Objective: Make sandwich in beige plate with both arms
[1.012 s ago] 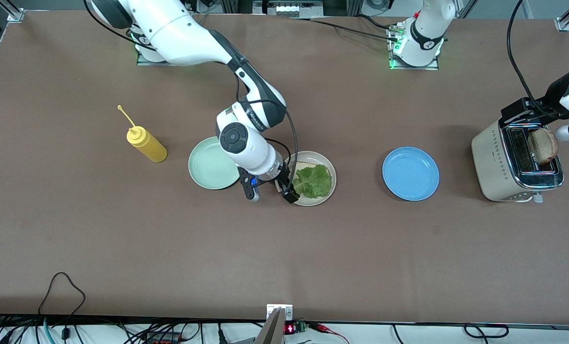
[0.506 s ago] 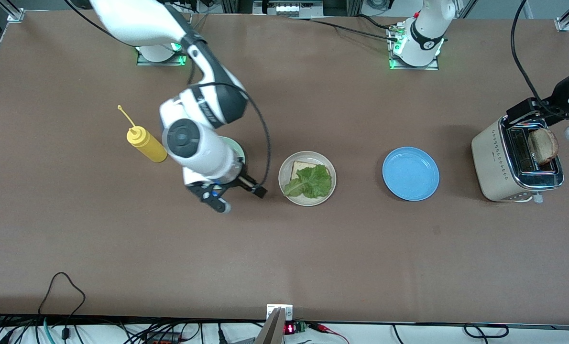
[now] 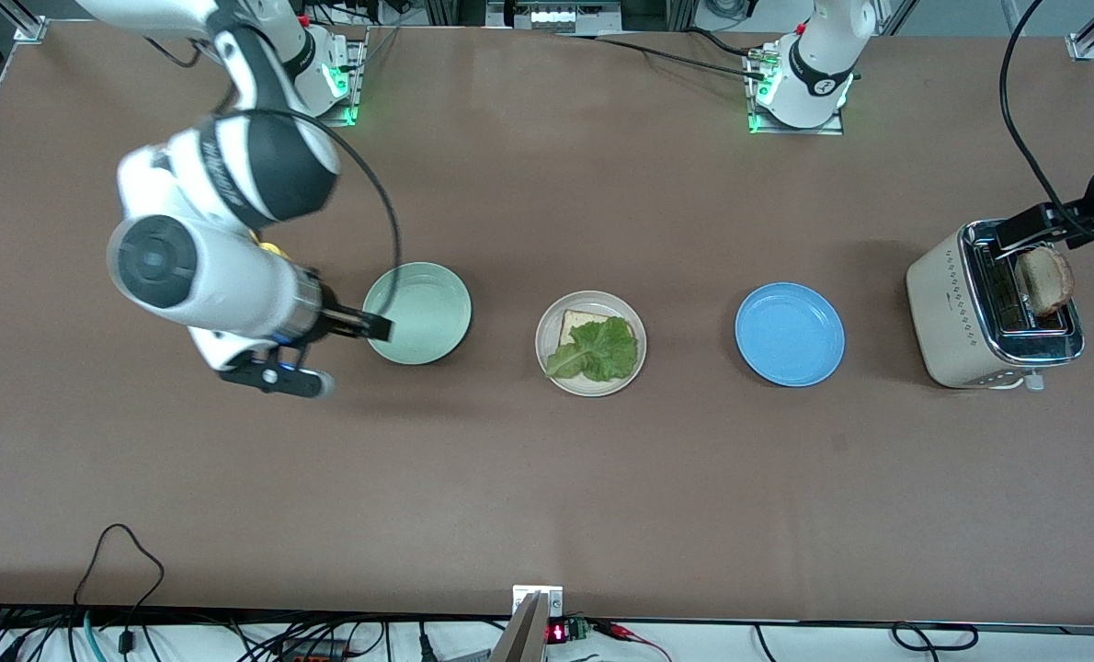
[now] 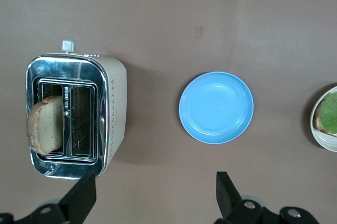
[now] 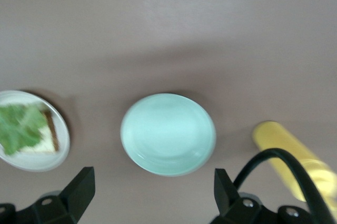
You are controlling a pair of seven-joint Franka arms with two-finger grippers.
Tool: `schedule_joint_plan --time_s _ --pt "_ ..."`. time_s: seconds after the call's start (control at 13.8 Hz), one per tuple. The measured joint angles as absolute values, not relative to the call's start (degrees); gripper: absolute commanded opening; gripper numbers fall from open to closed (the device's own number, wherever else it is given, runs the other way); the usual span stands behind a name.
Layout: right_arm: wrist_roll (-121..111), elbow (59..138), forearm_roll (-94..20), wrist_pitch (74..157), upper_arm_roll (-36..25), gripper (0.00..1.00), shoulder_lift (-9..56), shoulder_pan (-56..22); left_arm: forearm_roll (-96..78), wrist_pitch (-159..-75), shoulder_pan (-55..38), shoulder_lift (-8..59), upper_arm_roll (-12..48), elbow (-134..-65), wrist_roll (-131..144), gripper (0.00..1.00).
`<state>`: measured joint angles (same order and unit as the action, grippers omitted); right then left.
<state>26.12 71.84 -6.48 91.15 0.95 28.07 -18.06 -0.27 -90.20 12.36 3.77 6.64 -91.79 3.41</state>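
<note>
The table [image 3: 547, 506] has a matt brown surface. The beige plate [image 3: 556, 377], the mint-green plate [image 3: 437, 345] and the blue plate [image 3: 789, 334] look smooth and glazed. The toaster [image 4: 113, 108] has a cream casing with a mirror-bright metal top. The lettuce leaf [image 3: 599, 348] is ruffled. The mustard bottle [image 5: 292, 155] looks like smooth yellow plastic.

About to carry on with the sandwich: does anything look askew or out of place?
Only the bread slice in the toaster: it leans out of its slot. The lettuce lies neatly on bread in the beige plate.

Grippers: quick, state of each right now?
Left gripper: open, empty, above the toaster.
Right gripper: open, empty, over the mint-green plate.
</note>
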Motion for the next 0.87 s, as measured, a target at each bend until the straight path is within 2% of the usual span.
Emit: schedule_joint_plan --time_s 0.29,0.51,0.65,0.87 --pt "13.0 84.1 -6.1 89.7 0.8 1.00 16.4 -12.5 -0.2 -90.9 17.9 8.3 6.4 -91.6 3.4 1.00" --pt "3.3 92.3 -4.9 89.7 0.7 1.00 8.9 -7.7 -0.2 -91.8 25.1 13.6 6.1 -88.7 1.0 1.00" --pt "-1.4 95.6 -4.1 89.7 0.6 1.00 5.9 -4.0 -0.2 -91.8 28.9 17.7 6.1 -86.8 -3.7 1.00" --pt "-6.3 96.9 -2.3 89.8 0.5 1.00 4.9 -0.4 -0.2 -91.9 33.5 22.9 6.0 -85.8 -8.4 1.00"
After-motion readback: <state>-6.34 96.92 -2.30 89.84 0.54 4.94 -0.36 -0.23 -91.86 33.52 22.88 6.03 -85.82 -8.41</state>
